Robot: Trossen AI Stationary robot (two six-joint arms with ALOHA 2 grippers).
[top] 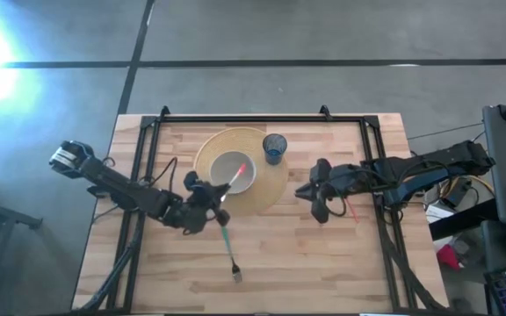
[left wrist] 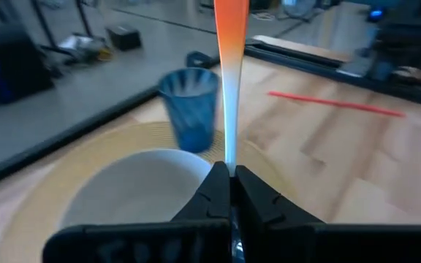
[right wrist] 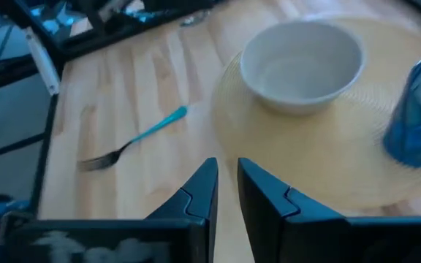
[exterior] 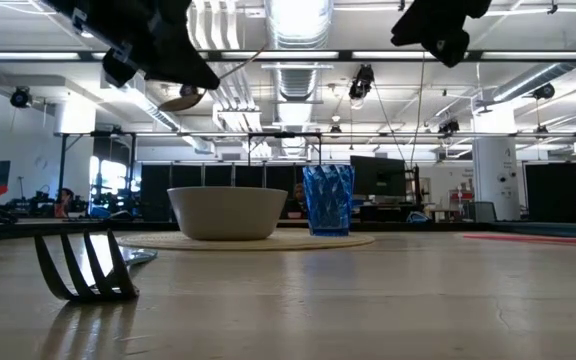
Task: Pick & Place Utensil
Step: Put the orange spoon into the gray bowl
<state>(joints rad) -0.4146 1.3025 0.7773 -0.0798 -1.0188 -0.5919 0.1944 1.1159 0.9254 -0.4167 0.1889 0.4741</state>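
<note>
Orange-tipped utensil (left wrist: 229, 80) clamped in left fingers (left wrist: 212, 191), pointing over the bowl (top: 233, 173) (right fingers (right wrist: 202, 191) slightly apart).

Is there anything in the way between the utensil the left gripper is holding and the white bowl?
Nothing visible. The left gripper is shut on the orange-tipped utensil, whose tip already reaches over the white bowl. The blue cup stands off to one side on the placemat.
</note>
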